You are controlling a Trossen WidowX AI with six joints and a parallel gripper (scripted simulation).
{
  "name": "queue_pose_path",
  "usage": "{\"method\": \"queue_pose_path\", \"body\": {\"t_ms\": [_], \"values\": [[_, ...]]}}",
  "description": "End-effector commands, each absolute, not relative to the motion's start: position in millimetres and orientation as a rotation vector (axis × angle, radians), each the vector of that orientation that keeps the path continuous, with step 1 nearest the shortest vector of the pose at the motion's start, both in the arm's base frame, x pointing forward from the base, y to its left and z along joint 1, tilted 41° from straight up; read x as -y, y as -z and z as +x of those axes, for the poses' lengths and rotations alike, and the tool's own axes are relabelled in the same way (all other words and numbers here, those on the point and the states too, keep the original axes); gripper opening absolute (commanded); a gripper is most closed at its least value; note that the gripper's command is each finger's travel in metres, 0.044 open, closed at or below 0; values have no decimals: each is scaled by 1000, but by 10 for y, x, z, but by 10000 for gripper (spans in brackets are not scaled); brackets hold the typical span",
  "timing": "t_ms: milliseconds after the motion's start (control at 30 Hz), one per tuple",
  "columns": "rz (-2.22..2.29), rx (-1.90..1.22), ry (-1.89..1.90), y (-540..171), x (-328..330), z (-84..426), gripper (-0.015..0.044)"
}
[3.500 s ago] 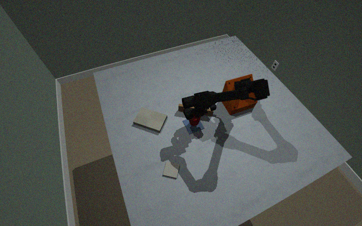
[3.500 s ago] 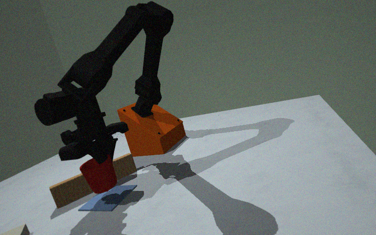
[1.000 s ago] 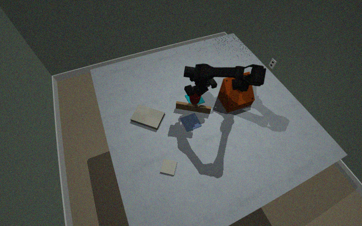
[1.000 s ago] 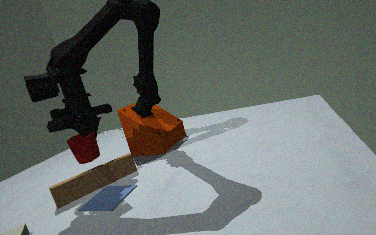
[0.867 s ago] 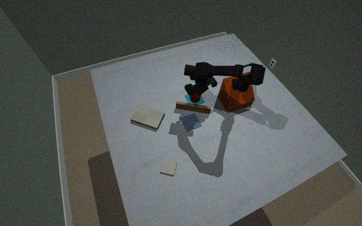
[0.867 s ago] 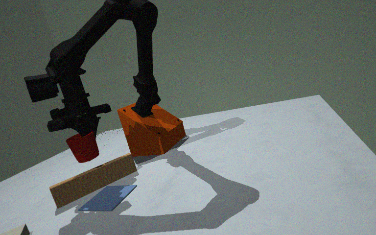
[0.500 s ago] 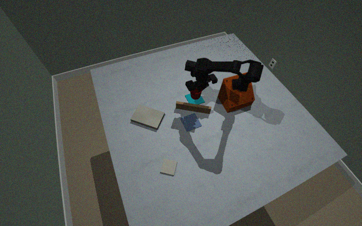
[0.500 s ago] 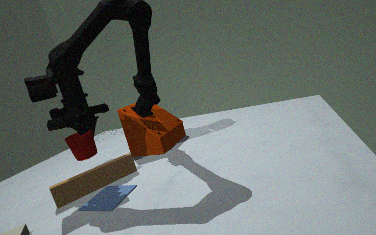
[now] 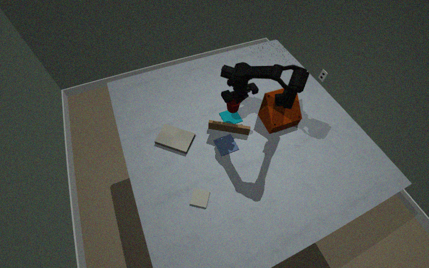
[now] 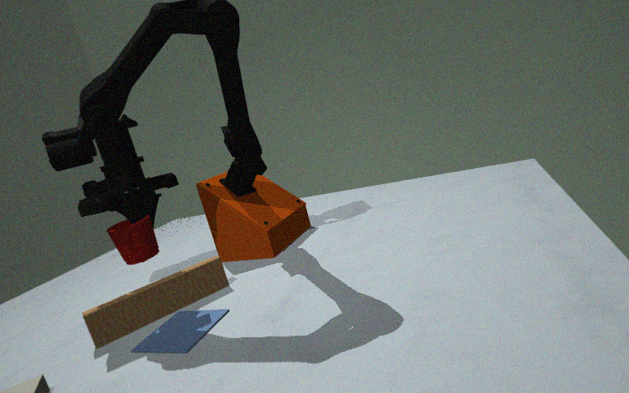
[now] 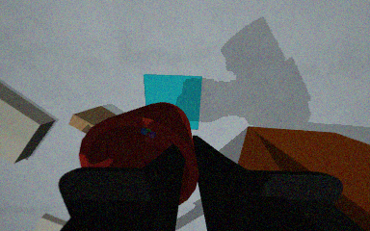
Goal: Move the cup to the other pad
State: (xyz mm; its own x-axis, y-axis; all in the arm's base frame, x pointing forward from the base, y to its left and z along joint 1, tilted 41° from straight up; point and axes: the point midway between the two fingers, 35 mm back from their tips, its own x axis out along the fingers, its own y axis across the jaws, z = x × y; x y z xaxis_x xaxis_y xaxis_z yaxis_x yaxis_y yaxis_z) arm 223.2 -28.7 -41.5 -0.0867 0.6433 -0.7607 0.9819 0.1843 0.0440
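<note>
Gripper [image 9: 233, 100] [image 10: 140, 221] [image 11: 189, 140] clamped on red cup [image 9: 233, 106] [image 10: 134, 241] [image 11: 137, 140] wall, cup aloft. Center over cyan pad [image 9: 230, 117] [image 11: 166, 88], keep level, lower slowly, release only after full base contact.

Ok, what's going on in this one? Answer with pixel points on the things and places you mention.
A robot arm has a red cup [image 9: 233, 106] [image 10: 134, 241] [image 11: 130, 140] clamped by its wall in its gripper [image 9: 232, 100] [image 10: 138, 221] [image 11: 189, 140], held up off the table and upright, with a few small marbles visible inside. The cup is on the turquoise pad's [image 9: 230, 116] [image 11: 161, 89] side of the wooden barrier [image 9: 228, 127] [image 10: 157, 303] [image 11: 100, 116]; the blue pad [image 9: 225, 145] [image 10: 174, 331] lies on the other side. It has yet to be set down and released.
</note>
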Motion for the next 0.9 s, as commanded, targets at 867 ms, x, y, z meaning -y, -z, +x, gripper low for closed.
{"method": "queue_pose_path", "body": {"t_ms": [867], "values": [[1528, -1804, 656, 748, 120, 2169, 0]]}}
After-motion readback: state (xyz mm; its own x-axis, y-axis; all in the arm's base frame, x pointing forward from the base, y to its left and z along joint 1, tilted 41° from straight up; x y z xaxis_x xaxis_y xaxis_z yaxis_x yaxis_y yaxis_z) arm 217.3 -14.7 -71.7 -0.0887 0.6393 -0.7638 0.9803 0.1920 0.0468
